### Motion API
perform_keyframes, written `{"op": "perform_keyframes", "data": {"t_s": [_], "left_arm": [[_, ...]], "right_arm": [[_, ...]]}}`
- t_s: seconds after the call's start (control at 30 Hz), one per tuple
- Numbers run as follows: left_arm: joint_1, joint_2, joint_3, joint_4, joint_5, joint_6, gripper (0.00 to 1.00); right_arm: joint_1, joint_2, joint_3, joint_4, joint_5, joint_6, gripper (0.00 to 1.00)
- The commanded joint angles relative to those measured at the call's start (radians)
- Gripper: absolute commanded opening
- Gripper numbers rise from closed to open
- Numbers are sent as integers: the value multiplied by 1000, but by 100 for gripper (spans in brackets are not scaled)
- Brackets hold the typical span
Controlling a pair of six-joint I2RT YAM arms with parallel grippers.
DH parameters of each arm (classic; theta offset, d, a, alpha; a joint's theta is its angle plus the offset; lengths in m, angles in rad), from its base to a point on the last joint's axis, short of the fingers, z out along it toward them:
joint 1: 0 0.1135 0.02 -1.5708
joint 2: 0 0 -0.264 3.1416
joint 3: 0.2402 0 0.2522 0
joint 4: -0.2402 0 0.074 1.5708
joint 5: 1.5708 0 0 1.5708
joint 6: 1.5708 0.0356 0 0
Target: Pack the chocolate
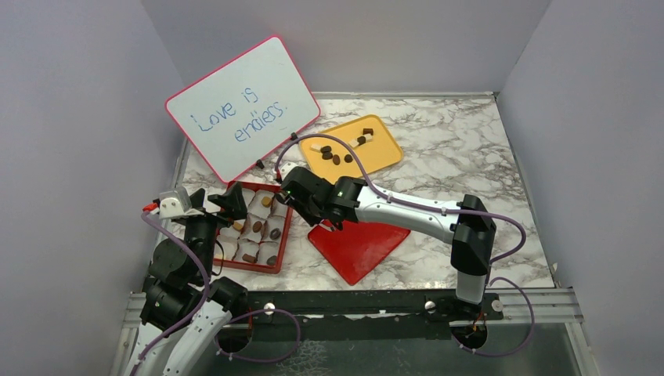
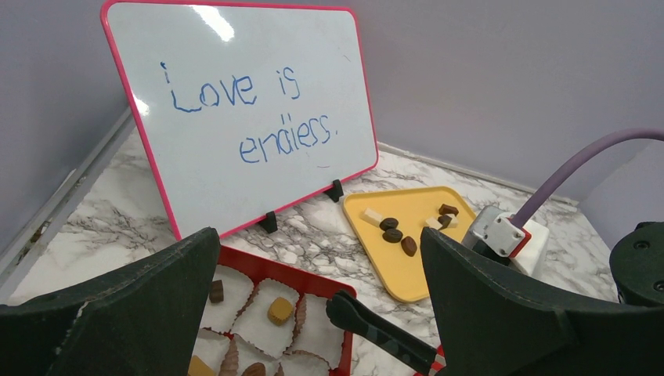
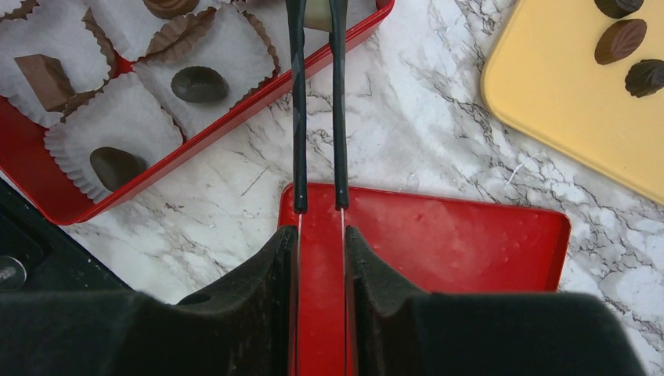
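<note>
Marble counter (image 1: 470, 149): red box (image 1: 247, 267) on the left, yellow tray (image 1: 384, 153) beyond it. The left gripper (image 2: 319, 258) hangs by the box, jaws wide and empty. The right gripper (image 3: 321, 235), jaws narrow, clamps the tongs (image 3: 298, 117), which run straight ahead over the box rim. A cream piece (image 3: 317, 9) sits between their tips, its axis cropped out of view. Loose chocolate (image 1: 337, 157) waits on the tray, off to the right, and the right arm is nearer.
</note>
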Motion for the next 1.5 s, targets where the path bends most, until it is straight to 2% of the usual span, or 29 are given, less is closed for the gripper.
{"op": "perform_keyframes", "data": {"t_s": [0.0,1.0,1.47], "left_arm": [[-2,-5,3,4,-17,-4,99],[-2,4,4,6,-9,-4,99],[-2,30,3,7,15,0,99]], "right_arm": [[10,8,42,-15,45,-6,30],[10,9,58,-18,51,-6,34],[10,-129,-17,55,84,-5,34]]}}
